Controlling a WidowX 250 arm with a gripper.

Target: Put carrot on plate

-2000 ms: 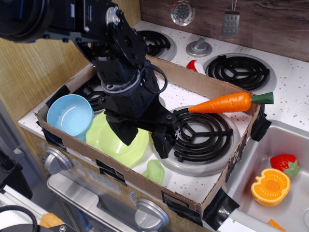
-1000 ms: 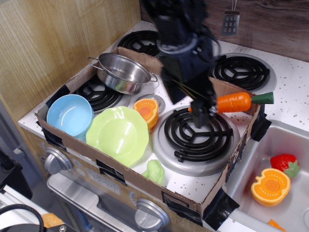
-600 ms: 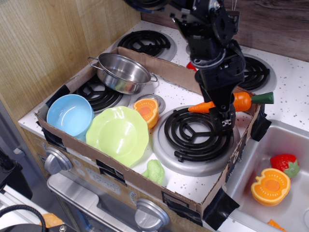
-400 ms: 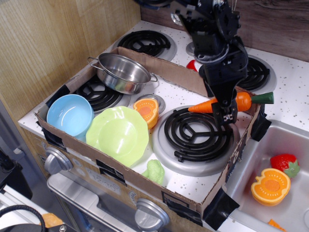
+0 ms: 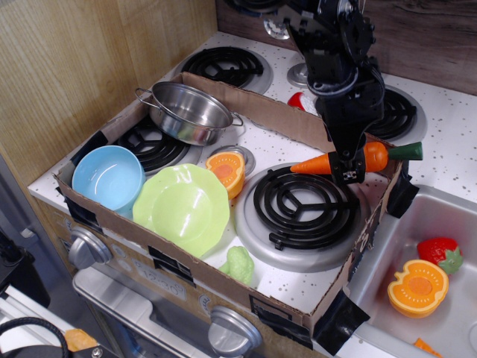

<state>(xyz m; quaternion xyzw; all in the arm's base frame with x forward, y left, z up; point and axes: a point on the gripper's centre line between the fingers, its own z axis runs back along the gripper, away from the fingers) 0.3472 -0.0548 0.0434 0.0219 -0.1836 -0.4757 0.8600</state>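
The orange carrot point(image 5: 311, 165) with its green top lies across the back right of the cardboard box, tip over the black burner point(image 5: 298, 212), top over the box's right rim. My black gripper point(image 5: 347, 170) has come down from above onto the carrot's middle. One finger point(image 5: 347, 174) stands in front of the carrot and hides that part; the other finger is hidden, so I cannot tell how the jaws stand. The lime-green scalloped plate point(image 5: 182, 207) sits empty at the front left of the box, well left of the gripper.
A light blue bowl point(image 5: 108, 177) sits left of the plate, a steel pot point(image 5: 185, 112) behind it, an orange halved toy point(image 5: 226, 170) between plate and burner. A green toy point(image 5: 238, 262) lies by the box's front wall point(image 5: 186, 268). The sink point(image 5: 447, 216) holds a strawberry point(image 5: 440, 253) and a pumpkin half point(image 5: 417, 287).
The arm swung from over the plate at the front left to the back right and came down onto the carrot's middle. The carrot has not moved.
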